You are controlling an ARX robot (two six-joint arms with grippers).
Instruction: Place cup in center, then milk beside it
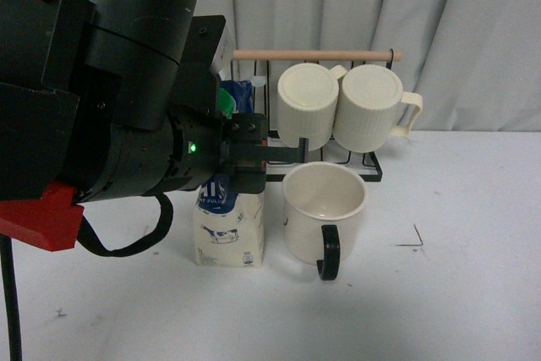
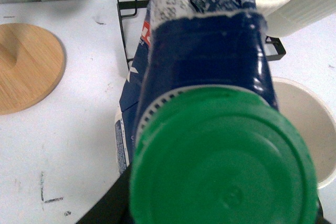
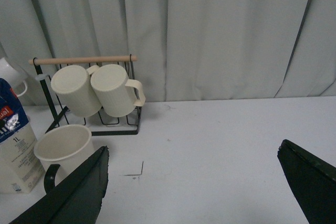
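**A:** While the left gripper (image 1: 254, 155) hangs against the upper part of the milk carton (image 1: 228, 230), is it actually clamping it?

**B:** I cannot tell. The arm hides the jaws in the front view, and the green cap (image 2: 226, 156) fills the left wrist view. The carton's base does look flat on the table.

**A:** Where is it relative to the cup (image 1: 324, 209)?

**B:** At the cup's nine o'clock, upright and just beside it. The cup's black handle points to six o'clock, toward the camera. The mug rack (image 1: 321, 54) with two ribbed mugs (image 1: 308, 107) is at its twelve.

**A:** Is the cup in the center (image 1: 390, 209)?

**B:** I judge so. The one corner mark (image 1: 416, 241) I can read lies at its four o'clock and opens toward the cup.

**A:** So what's left?

**B:** Probably only letting go of the carton and pulling the arm clear. The right gripper (image 3: 191, 153) is spread wide, holding nothing, apart from cup and carton.
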